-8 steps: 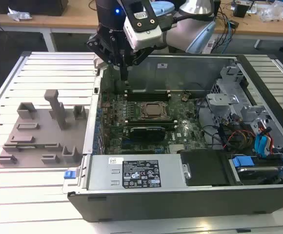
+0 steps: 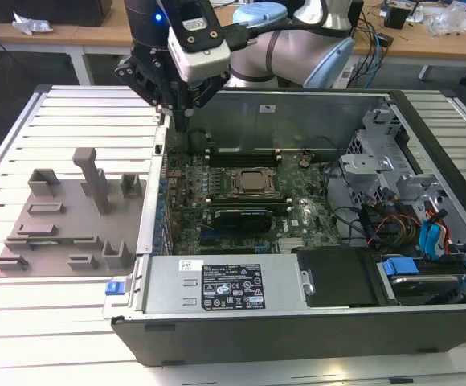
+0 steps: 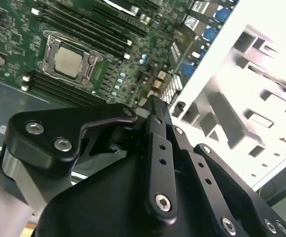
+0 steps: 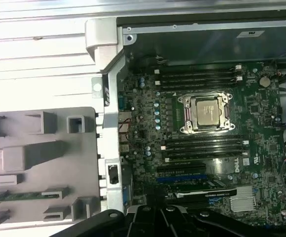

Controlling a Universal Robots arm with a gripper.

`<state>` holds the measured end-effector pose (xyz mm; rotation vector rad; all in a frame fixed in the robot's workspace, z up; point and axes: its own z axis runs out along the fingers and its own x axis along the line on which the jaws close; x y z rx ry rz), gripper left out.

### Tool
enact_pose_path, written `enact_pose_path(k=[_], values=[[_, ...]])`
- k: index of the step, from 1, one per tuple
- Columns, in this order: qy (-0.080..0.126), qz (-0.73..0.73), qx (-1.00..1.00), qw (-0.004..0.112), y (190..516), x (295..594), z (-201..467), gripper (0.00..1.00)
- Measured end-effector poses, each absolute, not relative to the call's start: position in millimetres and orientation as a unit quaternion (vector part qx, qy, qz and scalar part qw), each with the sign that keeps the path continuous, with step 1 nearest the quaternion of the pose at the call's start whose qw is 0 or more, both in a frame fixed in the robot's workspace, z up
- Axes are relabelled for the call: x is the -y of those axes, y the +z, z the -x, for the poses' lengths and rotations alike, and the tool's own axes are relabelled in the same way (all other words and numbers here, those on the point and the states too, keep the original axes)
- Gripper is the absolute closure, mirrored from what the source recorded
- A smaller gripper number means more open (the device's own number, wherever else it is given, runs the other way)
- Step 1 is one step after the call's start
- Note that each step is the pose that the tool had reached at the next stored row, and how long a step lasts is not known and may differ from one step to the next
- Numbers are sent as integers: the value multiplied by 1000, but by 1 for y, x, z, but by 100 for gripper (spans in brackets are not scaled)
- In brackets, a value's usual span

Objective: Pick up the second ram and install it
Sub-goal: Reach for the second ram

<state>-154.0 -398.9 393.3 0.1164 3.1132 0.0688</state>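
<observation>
One second ram (image 4: 15, 196) is lying in tray (image 2: 72, 229) (untouched); pincer (image 2: 183, 117), pressed together, is hovering empty; pickup needs spreading.

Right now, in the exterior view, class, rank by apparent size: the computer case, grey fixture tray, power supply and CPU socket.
Largest to smallest:
computer case
grey fixture tray
power supply
CPU socket
The socket lies farther back, but is clearly smallest.

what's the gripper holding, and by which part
Nothing visible: the gripper hangs above the case wall; the green ram stick lies in the grey tray.
</observation>
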Motion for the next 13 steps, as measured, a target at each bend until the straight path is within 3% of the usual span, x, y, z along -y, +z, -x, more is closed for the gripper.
enact_pose_path(k=[13], values=[[22, -37, -999, 13, 393, 399, 211, 90]])
